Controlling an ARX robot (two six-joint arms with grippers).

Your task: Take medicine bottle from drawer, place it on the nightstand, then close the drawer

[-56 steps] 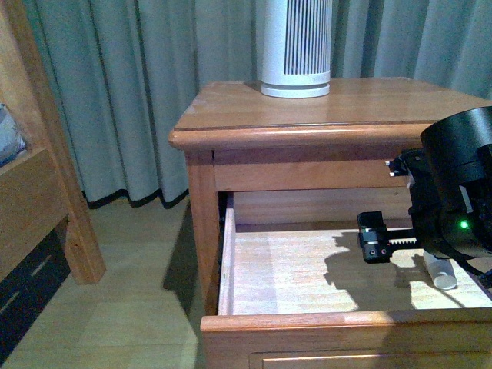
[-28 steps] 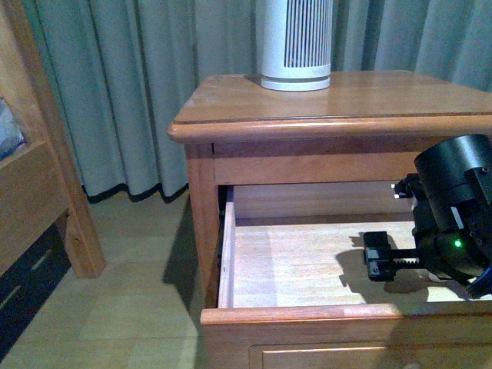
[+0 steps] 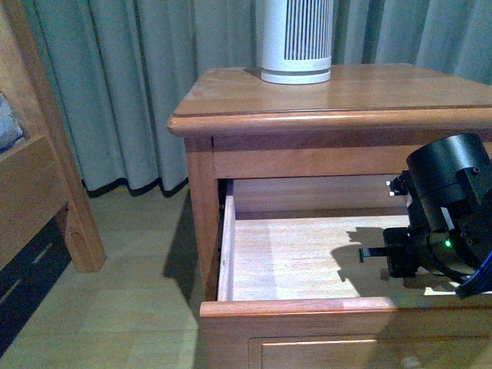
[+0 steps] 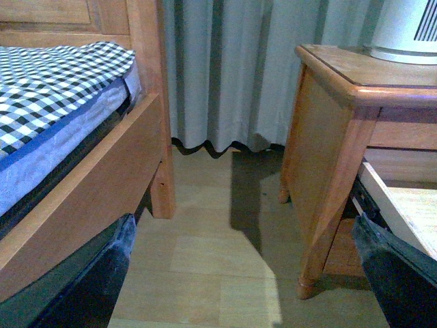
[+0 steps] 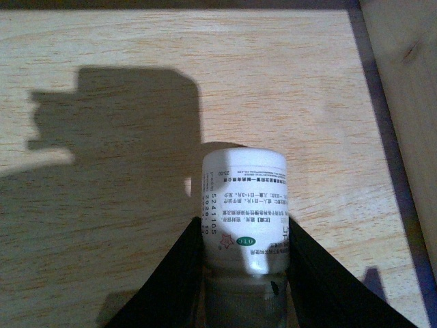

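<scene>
The drawer of the nightstand is wide open, with light falling on its pale wood floor. The right arm reaches down into the drawer on the nightstand's right side. In the front view the arm hides the medicine bottle.

The right wrist view shows the right end effector clamped on the medicine bottle. A black finger presses against each side of the small white bottle, and its printed label faces the camera. The bottle is inside the nightstand's drawer, over the floor boards and near the drawer's side wall. I cannot tell whether it touches the boards or hangs just above them.

On the nightstand's counter, a white slatted tower stands toward the back edge. Grey curtains hang behind the nightstand.

The left end effector hangs over the floor to the left of the nightstand, with its dark fingers spread wide apart. A bed with a checked cover stands further left of the nightstand.
</scene>
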